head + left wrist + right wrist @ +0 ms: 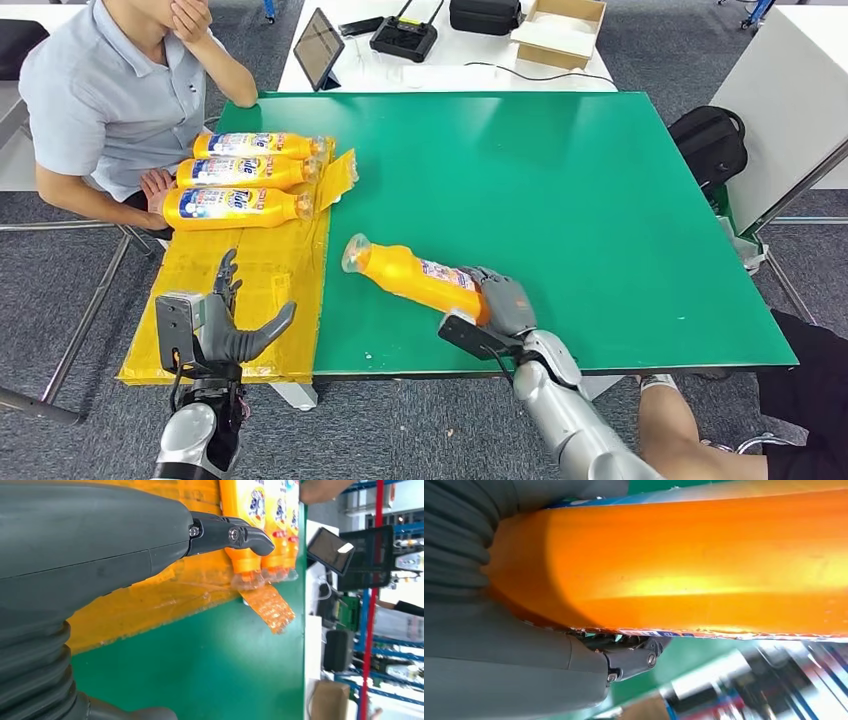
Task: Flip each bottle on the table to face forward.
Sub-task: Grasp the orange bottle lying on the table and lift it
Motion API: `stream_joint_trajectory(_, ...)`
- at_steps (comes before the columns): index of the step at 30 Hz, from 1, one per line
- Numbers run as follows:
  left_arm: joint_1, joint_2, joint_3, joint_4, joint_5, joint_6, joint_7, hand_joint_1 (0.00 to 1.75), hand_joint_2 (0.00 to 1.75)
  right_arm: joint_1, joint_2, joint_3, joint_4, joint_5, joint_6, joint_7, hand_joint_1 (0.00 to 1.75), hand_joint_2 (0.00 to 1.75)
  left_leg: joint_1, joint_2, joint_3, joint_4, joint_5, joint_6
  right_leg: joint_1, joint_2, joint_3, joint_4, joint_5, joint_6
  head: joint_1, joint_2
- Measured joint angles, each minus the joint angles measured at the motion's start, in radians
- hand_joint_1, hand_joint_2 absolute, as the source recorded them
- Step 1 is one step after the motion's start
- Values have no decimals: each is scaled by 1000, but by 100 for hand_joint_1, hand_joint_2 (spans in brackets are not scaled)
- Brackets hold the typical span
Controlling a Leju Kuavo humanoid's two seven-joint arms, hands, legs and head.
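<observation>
An orange bottle (415, 277) with a clear cap lies slanted near the front of the green table (560, 190), cap toward the far left. My right hand (500, 305) grips its base end; up close the orange bottle body (684, 565) sits against the thumb and fingers (634, 657). Three more orange bottles (240, 172) lie side by side on a yellow sheet (250, 290) at the far left, labels up, also seen from my left wrist as bottles (260, 520). My left hand (225, 325) hovers open over the sheet's front part, holding nothing.
A person (110, 100) sits at the table's far left corner, one hand (155, 185) next to the bottles. A white table behind holds a tablet (318, 47), a controller (405, 38) and a cardboard box (560, 30). A black backpack (710, 145) sits on the floor at the right.
</observation>
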Motion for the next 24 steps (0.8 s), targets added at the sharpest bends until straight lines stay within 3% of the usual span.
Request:
stream_joint_trajectory(2, -3, 0, -18, 6, 23, -9, -12, 0, 175, 39, 10, 0, -81, -81, -32, -43, 175, 175, 0, 0, -2, 0, 0, 0, 0, 0, -2, 0, 0, 0, 0, 0)
stream_joint_trajectory(5, -5, -2, -49, 12, 63, -23, -28, 0, 175, 89, 26, 0, -207, -164, -69, -75, 175, 175, 0, 0, -3, 0, 0, 0, 0, 0, -4, 0, 0, 0, 0, 0)
stream_joint_trajectory(13, 2, -28, -103, -11, 198, -22, -102, 0, 175, 152, 59, 0, -349, -193, -284, -151, 163, 175, 0, 0, -5, 0, 0, 0, 0, 0, -5, 0, 0, 0, 0, 0)
stream_joint_trajectory(19, 51, -26, -188, -56, 285, -192, -37, 0, 175, 157, 85, 5, -341, -226, -273, -195, 168, 175, 0, 0, -5, 0, 0, 0, 0, 0, -5, 0, 0, 0, 0, 0)
stream_joint_trajectory(24, 63, -21, -259, -77, 295, -225, -40, 0, 175, 123, 105, 32, -292, -205, -250, -185, 171, 175, 0, 0, -6, 0, 0, 0, 0, 0, -5, 0, 0, 0, 0, 0)
